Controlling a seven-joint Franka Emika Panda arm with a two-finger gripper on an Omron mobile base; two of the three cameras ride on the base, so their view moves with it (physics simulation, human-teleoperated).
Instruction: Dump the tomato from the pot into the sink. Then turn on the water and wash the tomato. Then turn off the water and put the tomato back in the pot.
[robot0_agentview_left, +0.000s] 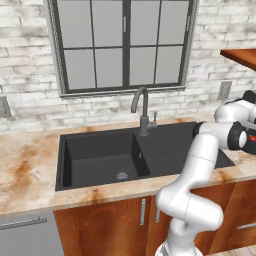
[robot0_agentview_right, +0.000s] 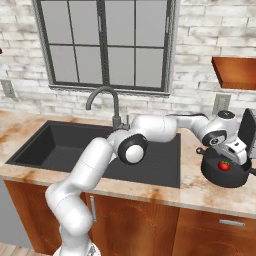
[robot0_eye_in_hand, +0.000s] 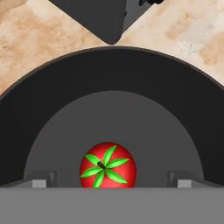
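**One tomato in the pot, tool poised above it**

One tomato lies on the floor of the pot, green stem leaves facing up at you in the hand view. The pot is your landmark here. It stands upright on the marbled bench, just to the right of the sink and apart from its edge. In the right base view you can see the tomato as a red spot inside the pot, with a small handle sticking out of the pot's rim toward the sink.

The tool hangs directly over the pot, looking straight down into it. Its two fingertips stand wide apart, one on each side of the tomato, and they grip nothing. The tomato sits between them without touching either tip. In the right base view the tool is at the pot's rim, on the side away from the sink.

Left of the pot, the sink shows a deep basin with a round drain and a flat drainboard on the side nearer the pot. The faucet rises behind the sink, well apart from the pot, and you see no stream at its spout. A window fills the brick wall behind the faucet.
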